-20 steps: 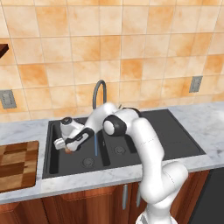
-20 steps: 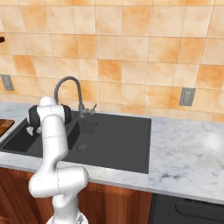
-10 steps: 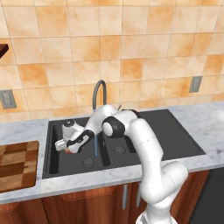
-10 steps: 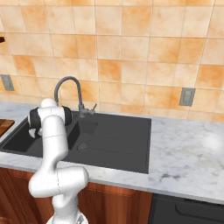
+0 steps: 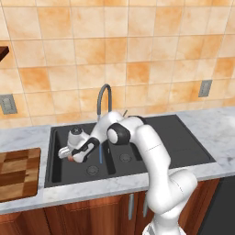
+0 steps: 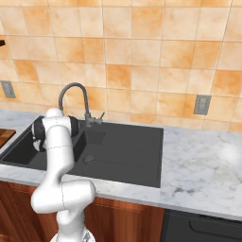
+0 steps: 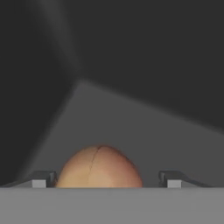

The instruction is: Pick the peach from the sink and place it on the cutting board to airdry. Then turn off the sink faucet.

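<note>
Sink: black double basin across the middle of the left base view; a thin stream of water falls from the spout into the divider area, so the water reads as running.
Arm: white, rising from the lower right of the left base view and reaching left and down into the left basin.
Cutting board: checkered wood at the left edge of the left base view, on the counter beside the sink; nothing lies on it.
Sink faucet: dark gooseneck behind the basins, centre of the left base view; lever turned on, by my judgement.
Gripper: low in the left basin; in the hand view the fingertips stand spread either side of the fruit, with a clear gap on the right side, so not clamped.
Peach: bottom centre of the hand view, between the tips, seemingly resting on the basin floor; a small pink spot at the gripper in the left base view.
Progress: early. Grasp pending; lift, transfer to board, release and faucet shut-off all remain.
</note>
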You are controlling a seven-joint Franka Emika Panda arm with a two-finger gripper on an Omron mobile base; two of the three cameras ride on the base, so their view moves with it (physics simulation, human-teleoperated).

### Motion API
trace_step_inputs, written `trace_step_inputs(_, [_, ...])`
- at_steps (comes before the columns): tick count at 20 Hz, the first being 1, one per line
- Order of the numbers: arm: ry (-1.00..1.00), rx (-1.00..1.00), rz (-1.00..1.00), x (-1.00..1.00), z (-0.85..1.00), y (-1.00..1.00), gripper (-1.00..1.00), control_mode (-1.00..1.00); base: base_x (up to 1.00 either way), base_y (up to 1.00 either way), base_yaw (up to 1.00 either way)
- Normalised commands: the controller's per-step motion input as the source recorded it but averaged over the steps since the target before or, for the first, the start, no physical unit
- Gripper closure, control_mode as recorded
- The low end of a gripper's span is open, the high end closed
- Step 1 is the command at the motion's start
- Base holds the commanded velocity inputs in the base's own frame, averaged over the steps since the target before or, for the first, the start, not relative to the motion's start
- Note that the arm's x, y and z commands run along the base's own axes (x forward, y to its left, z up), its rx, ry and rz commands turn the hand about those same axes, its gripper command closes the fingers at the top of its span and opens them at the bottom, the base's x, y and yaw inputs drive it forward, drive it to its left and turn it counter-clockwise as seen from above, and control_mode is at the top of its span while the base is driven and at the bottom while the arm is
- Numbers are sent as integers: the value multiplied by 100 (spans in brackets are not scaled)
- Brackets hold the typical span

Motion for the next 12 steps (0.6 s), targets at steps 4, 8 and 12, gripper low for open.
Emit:
trace_step_inputs(4, [3,0,-4,0,-27,21,100,-100,0,0,0])
trace_step_inputs(8, [9,0,-7,-1,-11,18,100,-100,0,0,0])
trace_step_inputs(12, [4,0,-8,-3,0,8,100,-100,0,0,0])
